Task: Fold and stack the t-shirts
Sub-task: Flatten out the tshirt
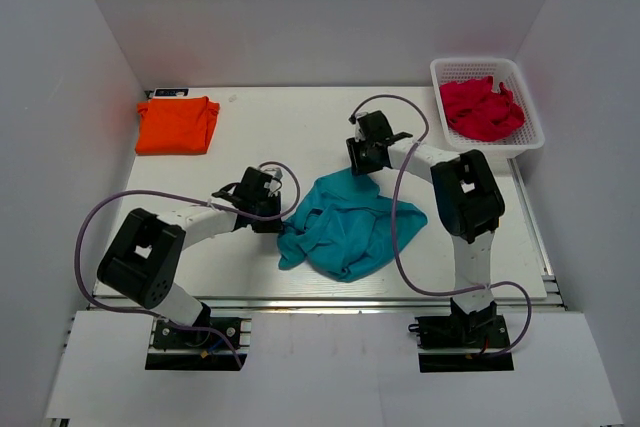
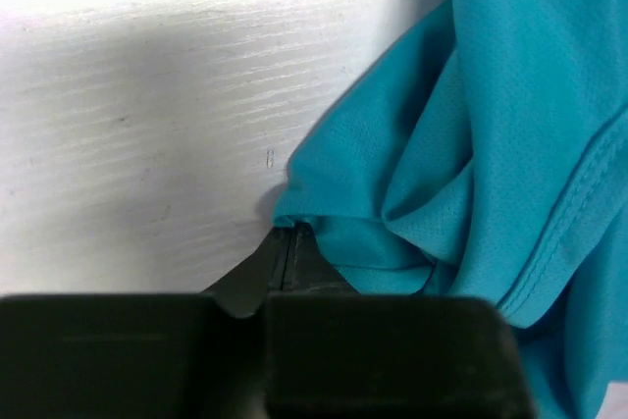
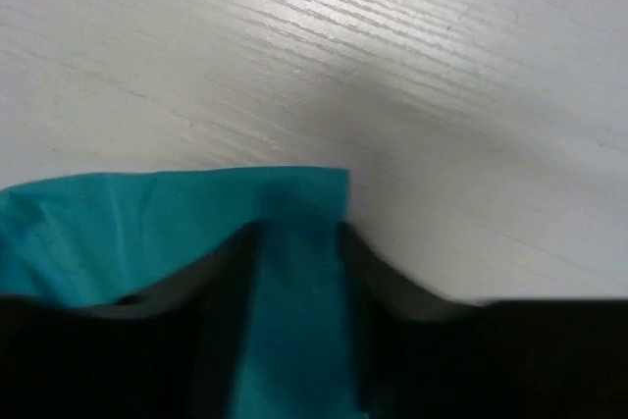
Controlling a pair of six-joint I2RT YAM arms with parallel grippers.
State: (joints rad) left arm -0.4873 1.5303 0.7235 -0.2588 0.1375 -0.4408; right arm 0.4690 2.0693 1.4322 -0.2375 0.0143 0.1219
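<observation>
Left gripper [image 2: 291, 238]: jaws pressed together, with only a thin seam between the fingers [image 2: 257, 277]. A folded edge of the teal shirt [image 2: 491, 144] runs into the tips, so we read it as pinched there. The tips sit low against the white table [image 2: 147, 144].

Right gripper [image 3: 294, 242]: jaws at a narrow gap, filled by a flat strip of the teal shirt [image 3: 147, 213]. A corner of the hem shows just past the fingertips, but the cloth is not yet held.

From the top view, the teal shirt [image 1: 350, 227] lies crumpled at the middle of the table, towards the near edge. The left gripper [image 1: 272, 219] is on its left edge and the right gripper [image 1: 360, 169] on its far edge.

The orange shirt [image 1: 178, 125] is folded flat in the far left corner, well apart from both arms.

The basket [image 1: 436, 77] stands at far right and holds a red cloth [image 1: 482, 107].
</observation>
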